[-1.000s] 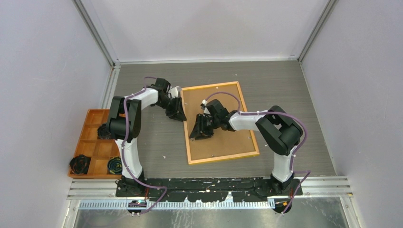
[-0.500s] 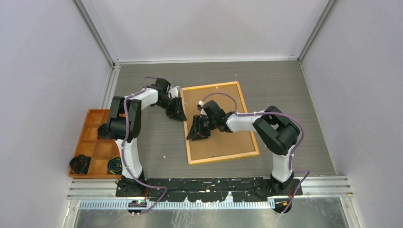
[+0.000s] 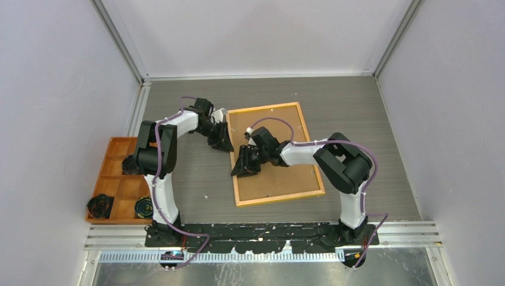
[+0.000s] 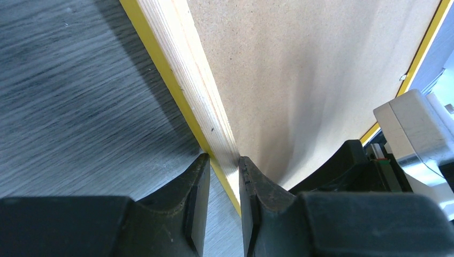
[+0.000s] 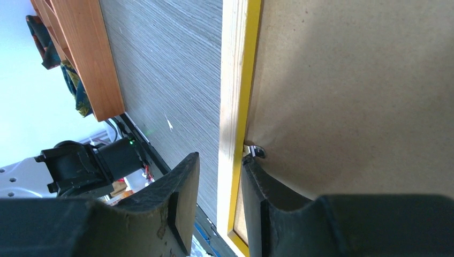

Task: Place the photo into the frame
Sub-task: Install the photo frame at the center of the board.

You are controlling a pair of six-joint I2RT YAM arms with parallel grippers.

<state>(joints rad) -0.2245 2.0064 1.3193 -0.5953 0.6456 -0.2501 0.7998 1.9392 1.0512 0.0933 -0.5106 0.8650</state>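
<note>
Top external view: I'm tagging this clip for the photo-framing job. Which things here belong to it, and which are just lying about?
Job in hand: the frame, lying back up; left gripper, clamped on its left rail; right gripper, straddling the same rail, not closed. The photo is not visible.

Lying about: orange tray; dark bundles in its compartments.

Orange compartment tray (image 3: 127, 186) sits at the left edge of the grey wood-grain table (image 3: 369, 113). Two near compartments each hold a dark bundle (image 3: 100, 205) (image 3: 143, 207); a third bundle (image 3: 128, 164) in a farther compartment is partly hidden. Small white specks (image 3: 206, 196) lie scattered on the table; pale walls (image 3: 262, 36) stand on three sides.
</note>
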